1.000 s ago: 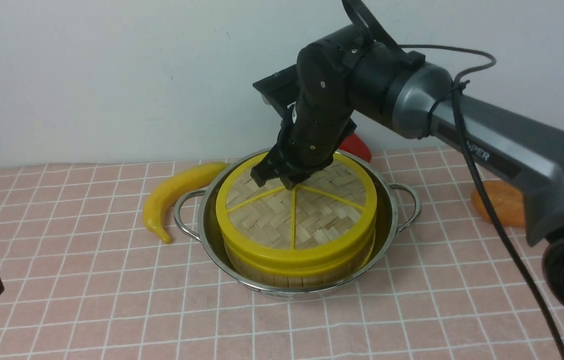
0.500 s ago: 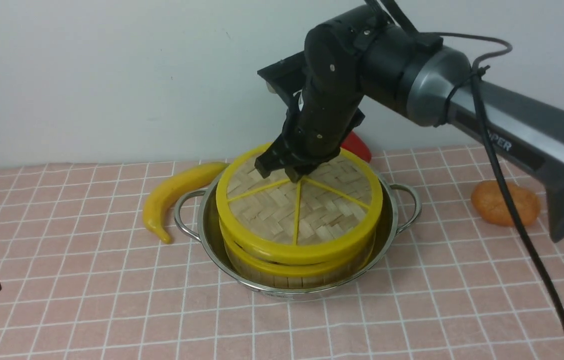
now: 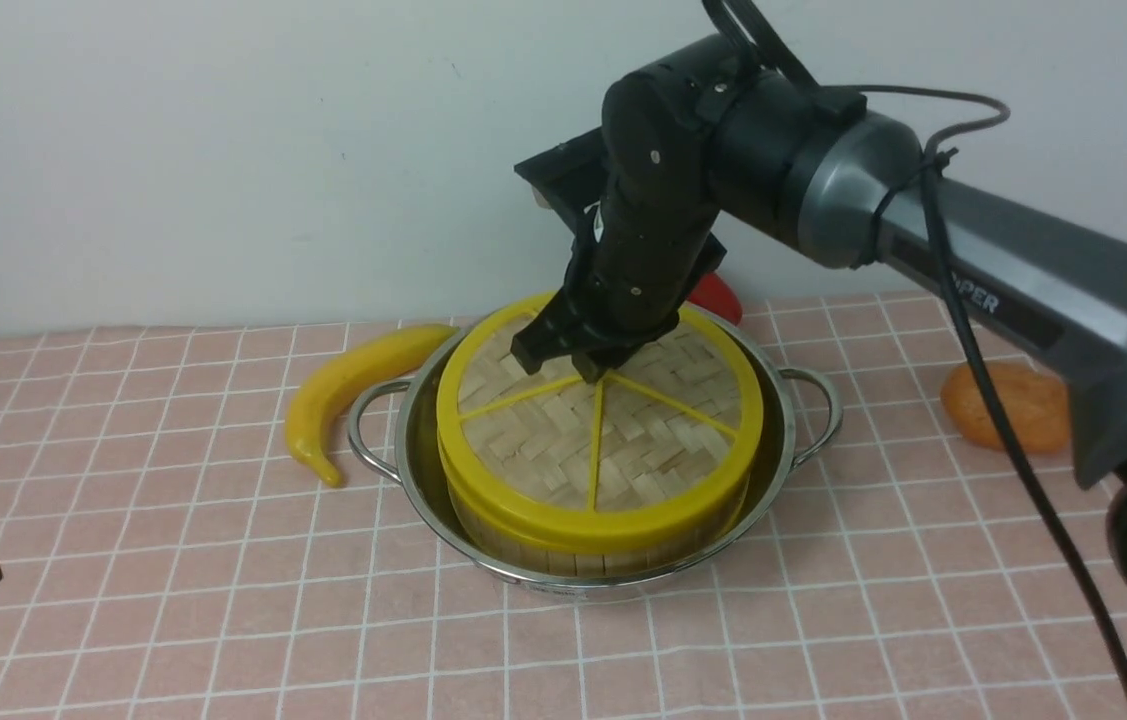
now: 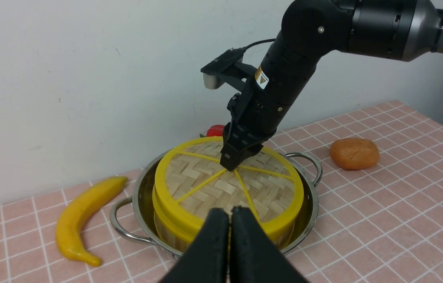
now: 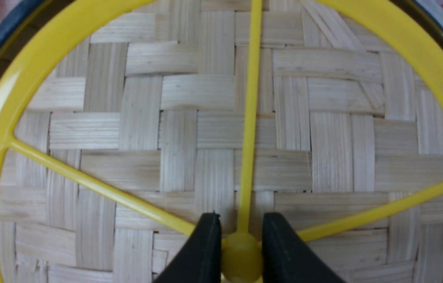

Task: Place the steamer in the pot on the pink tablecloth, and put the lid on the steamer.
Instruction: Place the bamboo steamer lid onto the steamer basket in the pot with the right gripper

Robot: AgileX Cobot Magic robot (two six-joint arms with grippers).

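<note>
Lid [image 3: 563,440], steamer [image 3: 563,557], pot [image 3: 416,440]: one each, stacked; right tool [image 5: 241,226] pinches the lid, left tool [image 4: 229,214] pressed together.

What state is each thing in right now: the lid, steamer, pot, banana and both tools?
lid: resting on the steamer, hub pinched by the right tool
steamer: standing inside the pot, covered
pot: upright on the pink tablecloth, holding the steamer
banana: lying on the pink tablecloth beside the pot
right tool: shut on the lid's hub
left tool: shut, empty, short of the pot
</note>
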